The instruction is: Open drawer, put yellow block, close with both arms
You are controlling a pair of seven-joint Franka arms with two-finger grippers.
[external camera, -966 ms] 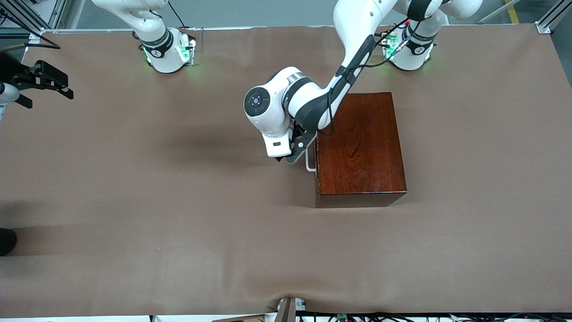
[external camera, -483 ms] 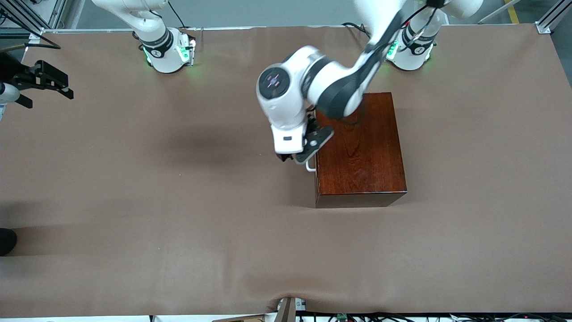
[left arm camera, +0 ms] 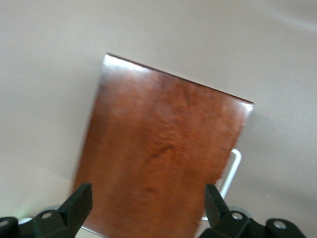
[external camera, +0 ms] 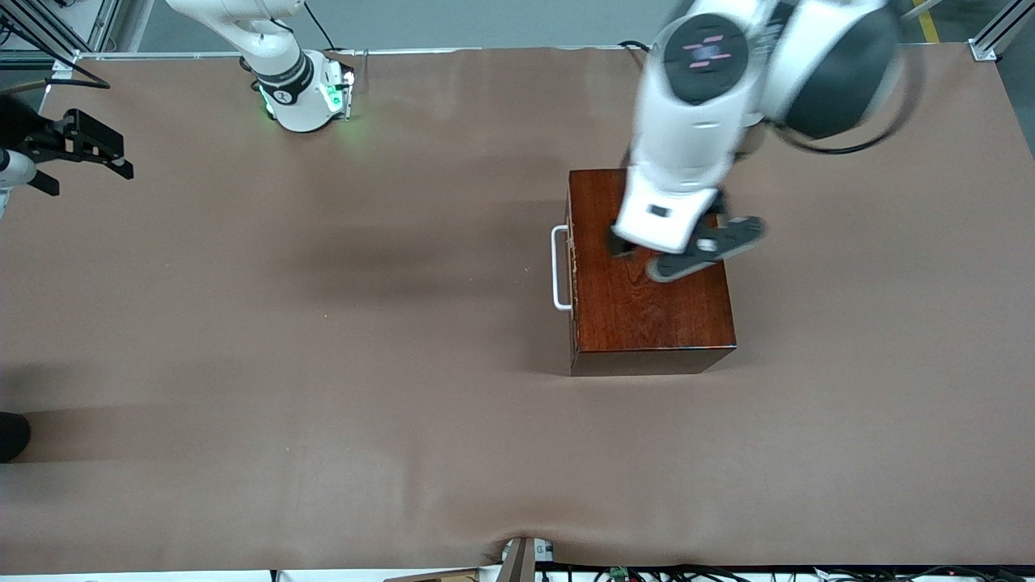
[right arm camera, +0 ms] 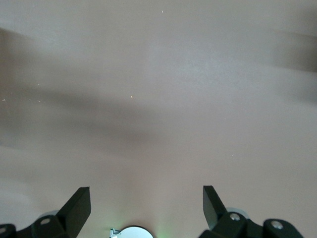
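Note:
The dark reddish-brown wooden box (external camera: 651,275) stands toward the left arm's end of the table. Its drawer is pushed in, and the white bar handle (external camera: 559,268) faces the right arm's end. My left gripper (left arm camera: 148,193) hangs open and empty in the air over the box top (left arm camera: 158,148), with the handle (left arm camera: 232,171) off to one side. My right gripper (right arm camera: 146,193) waits open and empty above the table's edge at the right arm's end, over bare cloth. The yellow block is out of view.
A brown cloth (external camera: 323,339) covers the whole table and lies smooth near the front camera's edge (external camera: 501,550). The right arm's round base (external camera: 303,93) glows green. A dark object (external camera: 12,436) pokes in at the right arm's end.
The left arm has risen from in front of the handle and swung over the box top, uncovering the handle. The right arm has not moved.

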